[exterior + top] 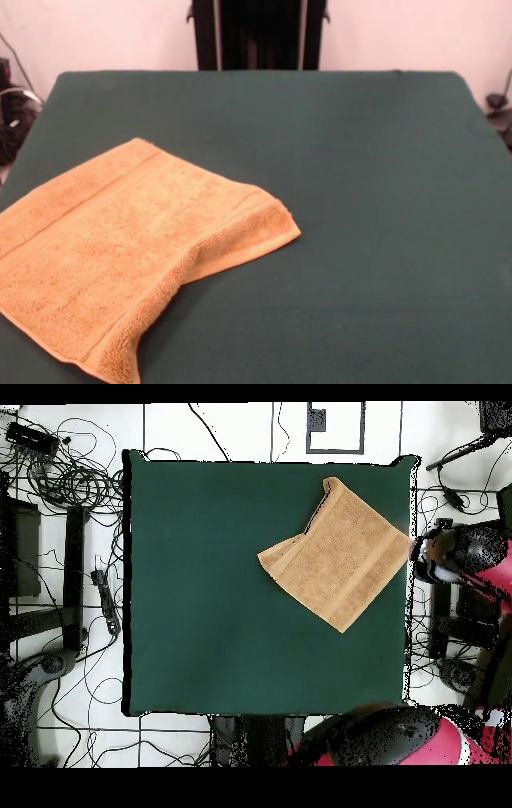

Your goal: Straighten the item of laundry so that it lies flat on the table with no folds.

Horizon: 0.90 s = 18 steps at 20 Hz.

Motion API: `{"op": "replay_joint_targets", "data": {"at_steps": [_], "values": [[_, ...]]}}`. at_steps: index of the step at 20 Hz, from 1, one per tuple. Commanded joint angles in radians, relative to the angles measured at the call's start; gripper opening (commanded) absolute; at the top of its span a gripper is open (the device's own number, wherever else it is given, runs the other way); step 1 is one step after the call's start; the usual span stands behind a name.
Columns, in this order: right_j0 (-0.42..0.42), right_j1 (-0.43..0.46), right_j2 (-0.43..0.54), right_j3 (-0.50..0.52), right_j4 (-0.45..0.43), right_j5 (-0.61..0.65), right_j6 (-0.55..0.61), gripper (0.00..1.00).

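Observation:
The item of laundry [112,248] is a golden-orange towel lying on the dark green table [368,200], at the near left in the front view, with its near corner at the table's front edge. One side of it is doubled over, so a thick folded edge runs from its right corner down to the front. From overhead the towel [345,554] lies turned like a diamond near the table's [220,584] upper right corner. The red and black arm reaches its end, the gripper [430,552], just off the table's right edge beside the towel. It touches nothing.
A black stand [258,32] stands behind the far edge of the table. Cables [60,474] and black stands [75,574] lie on the floor to the left of the table in the overhead view.

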<state>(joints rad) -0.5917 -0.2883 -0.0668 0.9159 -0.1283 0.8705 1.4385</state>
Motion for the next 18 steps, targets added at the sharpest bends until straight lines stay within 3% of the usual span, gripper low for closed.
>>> {"op": "replay_joint_targets", "data": {"at_steps": [1,8,18], "values": [[-0.002,0.062,0.139,-0.016,-0.046,0.149,-0.232,1.0],[-0.011,0.084,0.147,-0.067,-0.074,0.167,-0.239,1.0],[-0.025,0.082,0.176,-0.045,-0.102,0.127,-0.274,1.0]]}}
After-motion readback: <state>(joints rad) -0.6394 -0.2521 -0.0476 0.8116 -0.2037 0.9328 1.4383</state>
